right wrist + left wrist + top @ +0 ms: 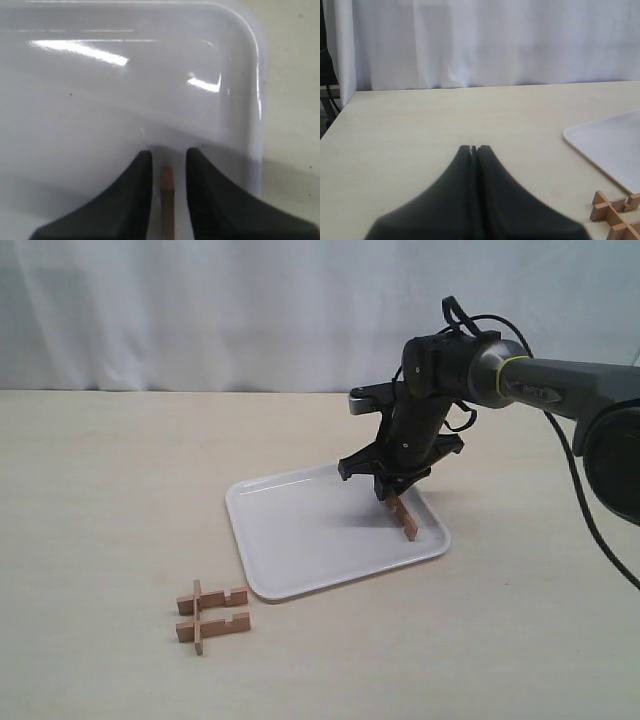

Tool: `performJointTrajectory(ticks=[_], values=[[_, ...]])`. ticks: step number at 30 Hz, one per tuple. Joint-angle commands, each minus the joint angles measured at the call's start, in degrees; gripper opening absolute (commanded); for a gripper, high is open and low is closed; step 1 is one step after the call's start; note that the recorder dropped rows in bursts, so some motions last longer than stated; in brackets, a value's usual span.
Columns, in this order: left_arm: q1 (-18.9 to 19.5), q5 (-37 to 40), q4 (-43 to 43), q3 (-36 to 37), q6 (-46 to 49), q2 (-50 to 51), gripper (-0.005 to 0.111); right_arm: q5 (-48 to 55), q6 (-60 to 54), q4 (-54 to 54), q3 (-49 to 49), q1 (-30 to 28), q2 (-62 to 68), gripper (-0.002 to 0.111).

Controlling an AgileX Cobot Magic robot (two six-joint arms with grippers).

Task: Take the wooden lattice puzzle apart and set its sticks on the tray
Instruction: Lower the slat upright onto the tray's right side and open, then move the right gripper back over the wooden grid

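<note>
Left gripper (474, 148) is pressed shut with nothing in it, hanging over the table (100, 540) near the puzzle (212, 614). That's down to three sticks (200, 617) locked together, sitting on the table just off the tray's (300, 540) front corner. My worry there: grab one stick with one gripper and I'd guess the whole clump slides along instead of coming apart, or it pops apart and bits skitter away from the tray. The shut fingers also need to spread before they go anywhere near it, or they'll just shove it.

Over on the right, one stick (405, 518) is on the tray close to the rim (259, 90). Right gripper (393, 490) is right above it, jaws spread, with the stick's end in the gap between them and a sliver of space on each side in the wrist view. Can't tell whether the stick lies flat or leans on something. If it's leaning, it might tip toward that rim once the gripper lifts. And if a fingertip brushes it on the way up, it could get dragged or flicked right off the edge, since there's so little tray left on that side
</note>
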Motion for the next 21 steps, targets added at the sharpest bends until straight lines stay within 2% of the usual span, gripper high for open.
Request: performJointTrajectory(ticks=[1,5,14,21], values=[[-0.51,-0.61,-0.11,0.1,0.1,-0.03,0.0,-0.2,0.27,-0.48,0.04,-0.09,-0.41,0.047],[-0.51,-0.61,-0.11,0.1,0.1,-0.03,0.0,0.73,0.27,-0.48,0.04,-0.09,-3.45,0.064],[-0.51,-0.61,-0.11,0.1,0.1,-0.03,0.0,11.07,5.16,-0.46,0.04,0.63,-10.84,0.063],[-0.51,-0.61,-0.11,0.1,0.1,-0.03,0.0,13.88,5.24,-0.46,0.04,8.14,-11.07,0.063]])
